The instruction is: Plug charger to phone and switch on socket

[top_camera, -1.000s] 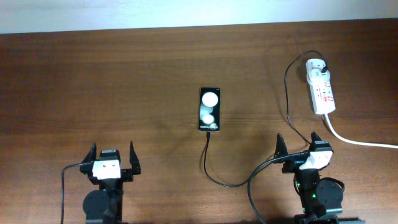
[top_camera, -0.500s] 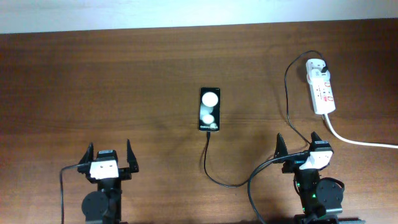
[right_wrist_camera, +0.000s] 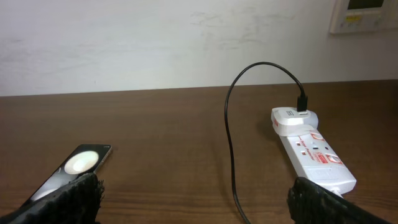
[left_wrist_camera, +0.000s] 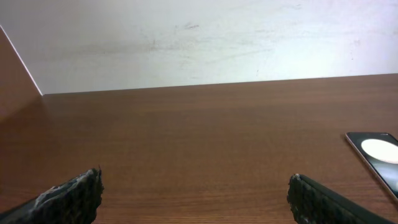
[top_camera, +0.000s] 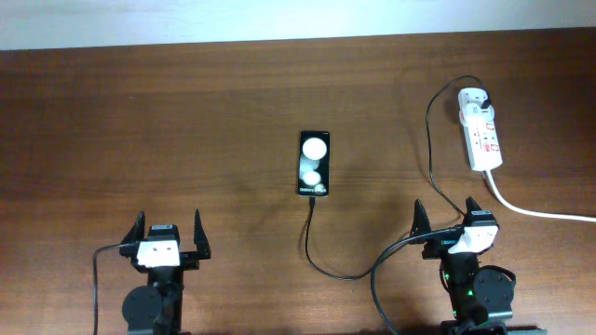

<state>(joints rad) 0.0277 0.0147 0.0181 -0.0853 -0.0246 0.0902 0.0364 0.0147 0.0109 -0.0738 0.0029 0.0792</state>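
Charger [top_camera: 306, 237] tip seemingly at phone [top_camera: 314, 163] edge | left claw [top_camera: 169, 221] — spread wide, empty | right claw [top_camera: 445, 207] — spread, empty

Charger [top_camera: 429, 140] — strung between phone [top_camera: 314, 163], socket [top_camera: 481, 135].

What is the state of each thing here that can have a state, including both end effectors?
phone: lying flat, screen up.
charger: one end in the socket, tip at the phone's near edge; cannot tell if it is fully seated.
socket: charger end plugged in; switch position too small to read.
left end effector: open, empty.
right end effector: open, empty.
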